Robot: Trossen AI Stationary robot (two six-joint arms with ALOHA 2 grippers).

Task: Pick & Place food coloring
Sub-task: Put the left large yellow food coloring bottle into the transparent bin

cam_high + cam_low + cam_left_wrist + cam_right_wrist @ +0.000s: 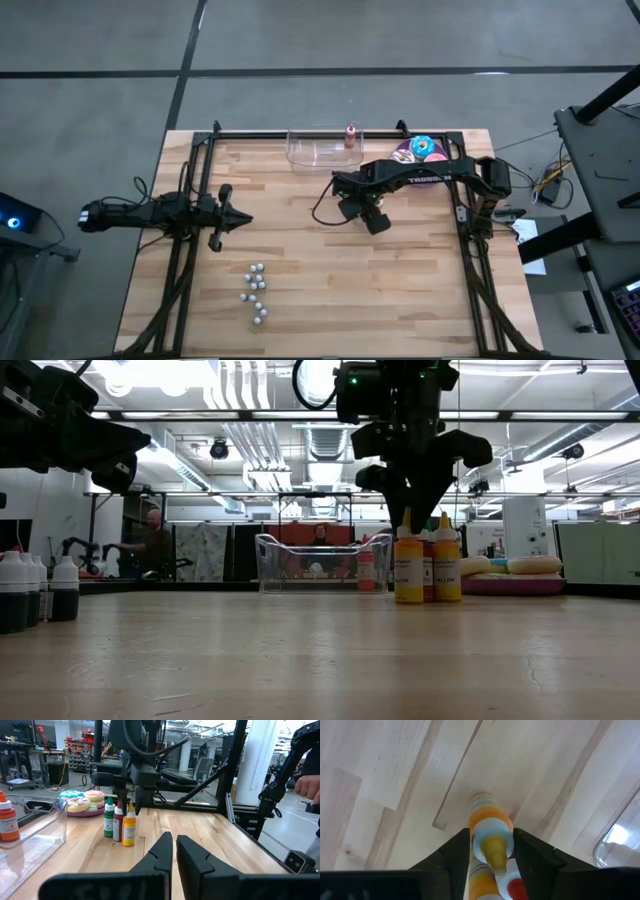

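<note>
4 bottles [120,824] stand together; right tool [491,851] straddles the yellow one's [488,822] cap, fingers not yet pinching. Close squarely. Left tool [172,851] waits, pressed together.

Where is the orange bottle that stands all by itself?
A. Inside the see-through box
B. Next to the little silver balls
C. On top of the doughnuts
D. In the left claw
A: the lone orange bottle stands upright inside the clear bin, away from the four bottles under the right gripper.

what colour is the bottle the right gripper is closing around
Yellow: the food coloring bottle between the right gripper fingers has a yellow body and tip, clearest in the left wrist view.
</note>
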